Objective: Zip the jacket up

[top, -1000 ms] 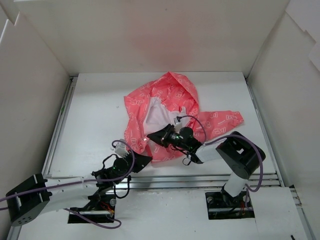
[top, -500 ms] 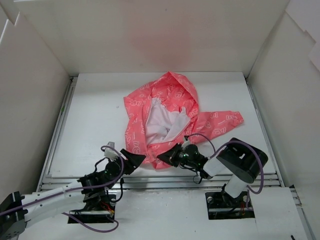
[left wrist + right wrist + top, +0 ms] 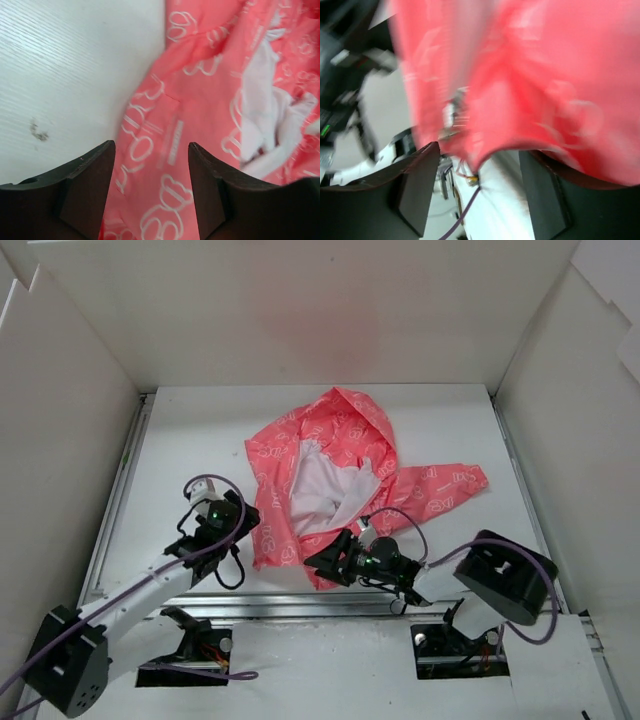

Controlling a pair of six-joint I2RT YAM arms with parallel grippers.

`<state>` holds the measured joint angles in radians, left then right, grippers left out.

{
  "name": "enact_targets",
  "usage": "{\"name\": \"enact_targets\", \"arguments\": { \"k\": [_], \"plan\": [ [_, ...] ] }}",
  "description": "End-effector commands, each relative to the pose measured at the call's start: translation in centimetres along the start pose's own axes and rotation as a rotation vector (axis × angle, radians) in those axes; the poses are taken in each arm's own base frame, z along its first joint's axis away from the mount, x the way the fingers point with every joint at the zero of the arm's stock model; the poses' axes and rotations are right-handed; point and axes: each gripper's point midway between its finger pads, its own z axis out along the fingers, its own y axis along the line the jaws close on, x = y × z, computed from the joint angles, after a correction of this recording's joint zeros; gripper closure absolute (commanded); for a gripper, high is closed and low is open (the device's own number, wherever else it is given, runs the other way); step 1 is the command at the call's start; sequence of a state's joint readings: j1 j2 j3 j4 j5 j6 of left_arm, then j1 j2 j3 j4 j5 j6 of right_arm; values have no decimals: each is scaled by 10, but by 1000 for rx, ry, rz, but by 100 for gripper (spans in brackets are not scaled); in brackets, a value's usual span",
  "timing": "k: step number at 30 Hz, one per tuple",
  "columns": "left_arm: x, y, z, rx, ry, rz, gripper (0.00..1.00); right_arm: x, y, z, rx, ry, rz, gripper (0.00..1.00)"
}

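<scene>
The jacket (image 3: 340, 455) lies crumpled mid-table, coral pink with white prints, its white lining (image 3: 322, 490) showing through the open front. My left gripper (image 3: 243, 520) hangs at the jacket's left edge. In the left wrist view its jaws (image 3: 151, 146) stand open over the pink fabric (image 3: 200, 100), gripping nothing. At the jacket's near hem is my right gripper (image 3: 322, 560). The right wrist view is blurred: that gripper (image 3: 479, 150) is open, and the jacket's hem (image 3: 520, 90) hangs just beyond its fingertips. No zip pull shows clearly.
White walls box the table on three sides. A metal rail (image 3: 300, 602) runs along the near edge and another (image 3: 122, 480) down the left side. A dark smudge (image 3: 38, 131) marks the table left of the jacket. A purple cable (image 3: 465, 210) trails below the right gripper.
Both grippers have gone from shut to open. The left arm swung away to the jacket's left edge. The right gripper drew back to the near hem, and the jacket's lower part settled.
</scene>
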<state>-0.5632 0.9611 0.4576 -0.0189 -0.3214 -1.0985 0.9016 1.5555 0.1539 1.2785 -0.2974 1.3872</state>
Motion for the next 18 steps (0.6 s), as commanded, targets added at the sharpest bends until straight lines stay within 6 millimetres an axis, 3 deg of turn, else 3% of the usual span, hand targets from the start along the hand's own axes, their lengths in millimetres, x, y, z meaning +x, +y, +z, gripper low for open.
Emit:
{"name": "enact_targets", "arguments": {
  "k": [1, 2, 3, 4, 7, 8, 9, 10, 11, 12, 15, 16, 17, 18],
  "plan": [
    [-20, -10, 24, 15, 12, 78, 45, 2, 81, -5, -219, 14, -209, 35],
    [-30, -16, 31, 25, -3, 88, 45, -1, 71, -10, -132, -4, -269, 33],
    [-29, -14, 37, 24, 25, 86, 46, -3, 79, -12, -109, -16, -311, 31],
    [-29, -3, 49, -13, 40, 81, 46, -6, 76, -17, -66, -38, -348, 30],
    [-36, -8, 76, 24, 80, 64, 47, -26, 58, -52, 106, -140, -471, 34],
    [-33, -14, 81, 54, 113, 62, 48, -37, 55, -59, 148, -199, -493, 42],
    [-25, -21, 86, 90, 157, 72, 50, -41, 59, -65, 159, -214, -515, 65],
    [-17, -18, 96, 79, 190, 75, 52, -43, 58, -69, 179, -226, -535, 82],
    [-24, -33, 102, 113, 178, 76, 52, -48, 50, -76, 229, -237, -566, 95],
    [-23, -36, 106, 121, 188, 79, 53, -48, 56, -77, 232, -233, -584, 100],
    [-43, -58, 128, 134, 151, 84, 55, -43, 51, -70, 268, -164, -646, 100],
    [-37, -53, 132, 120, 164, 89, 55, -43, 52, -70, 267, -164, -648, 100],
    [-46, -55, 137, 111, 154, 86, 56, -43, 50, -66, 270, -161, -649, 100],
    [-65, -77, 141, 147, 118, 87, 56, -44, 49, -63, 271, -162, -652, 100]
  ]
}}
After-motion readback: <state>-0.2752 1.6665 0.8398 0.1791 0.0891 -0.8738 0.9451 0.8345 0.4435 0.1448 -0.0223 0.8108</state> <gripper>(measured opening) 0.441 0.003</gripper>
